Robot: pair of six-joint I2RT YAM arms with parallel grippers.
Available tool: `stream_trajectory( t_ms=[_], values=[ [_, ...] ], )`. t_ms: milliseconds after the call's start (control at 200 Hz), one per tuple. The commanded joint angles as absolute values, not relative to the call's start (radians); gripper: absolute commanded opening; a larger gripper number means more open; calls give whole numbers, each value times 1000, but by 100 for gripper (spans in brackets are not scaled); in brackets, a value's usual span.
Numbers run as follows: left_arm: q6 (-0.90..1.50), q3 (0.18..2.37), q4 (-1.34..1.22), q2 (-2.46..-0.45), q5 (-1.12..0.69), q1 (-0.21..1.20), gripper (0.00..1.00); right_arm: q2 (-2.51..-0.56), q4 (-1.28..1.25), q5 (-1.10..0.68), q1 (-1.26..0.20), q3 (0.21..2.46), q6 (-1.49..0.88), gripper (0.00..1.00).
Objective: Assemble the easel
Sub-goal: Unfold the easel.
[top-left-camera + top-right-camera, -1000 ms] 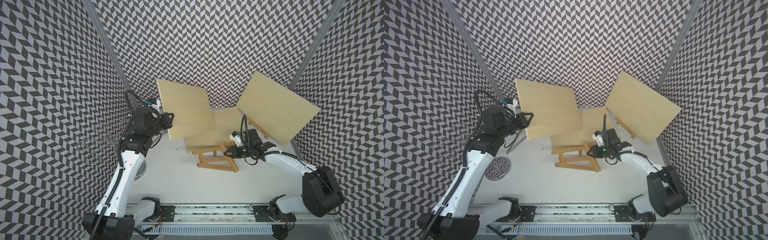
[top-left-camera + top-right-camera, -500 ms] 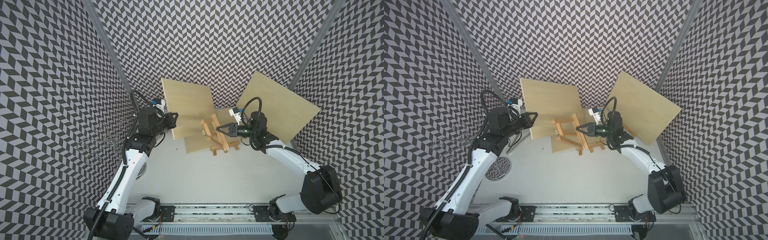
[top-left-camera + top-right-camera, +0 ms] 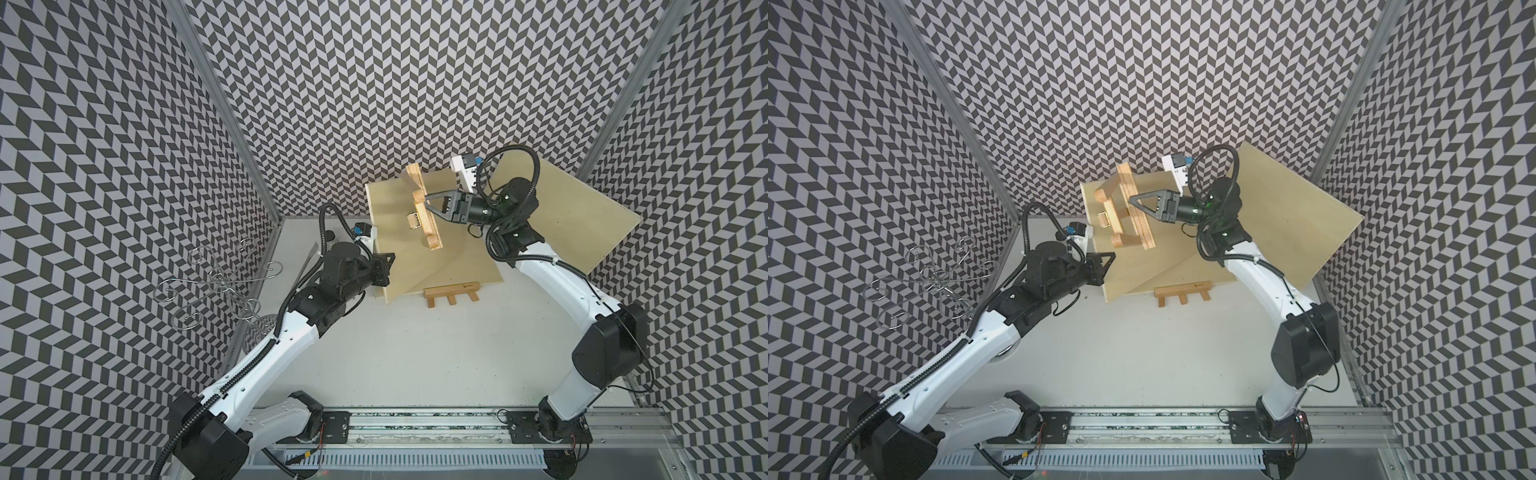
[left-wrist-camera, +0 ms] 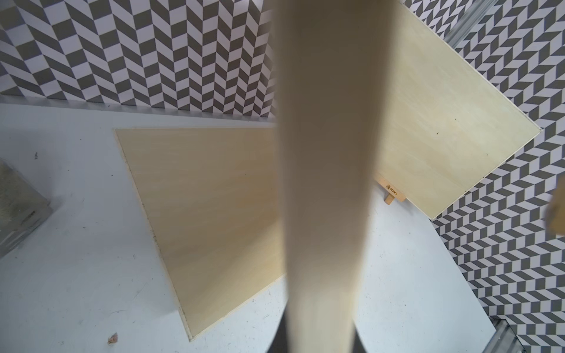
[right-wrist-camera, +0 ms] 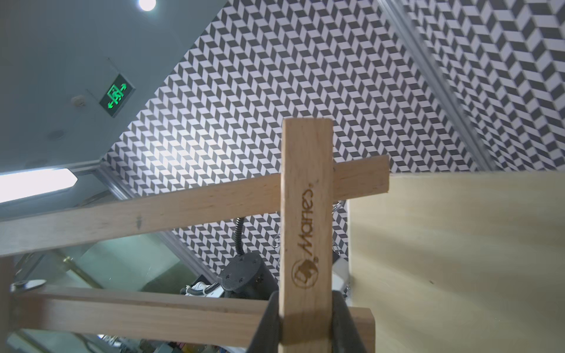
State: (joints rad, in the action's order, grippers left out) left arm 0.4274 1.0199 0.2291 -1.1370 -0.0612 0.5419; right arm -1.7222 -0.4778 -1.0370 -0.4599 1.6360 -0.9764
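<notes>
My right gripper (image 3: 426, 203) (image 5: 305, 305) is shut on the upright bar of the wooden easel frame (image 3: 432, 237) (image 3: 1116, 220) (image 5: 307, 214) and holds it in the air in front of a raised plywood board (image 3: 399, 245) (image 3: 1121, 270). At that board's lower left edge my left gripper (image 3: 384, 270) (image 3: 1106, 266) is shut on it; the left wrist view sees the board (image 4: 324, 183) edge-on and it hides the jaws. A small wooden ledge with three pegs (image 3: 451, 294) (image 3: 1183, 292) lies on the table, apart from both grippers.
A second board (image 3: 469, 270) (image 4: 208, 214) lies flat on the table under the raised one. A third board (image 3: 582, 220) (image 3: 1296, 216) leans against the right wall. A wire rack (image 3: 220, 282) and a round mesh disc (image 3: 262, 332) stand at the left wall.
My right gripper has lifted the easel frame off the table and carried it up and back, in front of the raised board. My left arm has moved the board to the right.
</notes>
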Motion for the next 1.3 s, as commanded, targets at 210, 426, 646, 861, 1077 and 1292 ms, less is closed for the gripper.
stream_trajectory(
  t_ms=[210,426,646,861,1077,1292],
  values=[
    [359,1011,281,-1143,65,554,0,-1924,-418,-1014,-582,1997,-948,0],
    [353,1014,283,-1137,67,561,0,-2038,-229,-970,-601,2202,-846,0],
    [351,1016,284,-1134,82,563,0,-2116,-86,-920,-573,2305,-789,0],
    [342,1021,287,-1135,96,561,0,-2072,18,-855,-531,2276,-695,0],
    [347,1026,291,-1144,112,562,0,-1899,-41,-875,-448,2078,-680,0],
    [344,1034,301,-1148,137,557,0,-1699,-119,-888,-348,1804,-703,0]
  ],
)
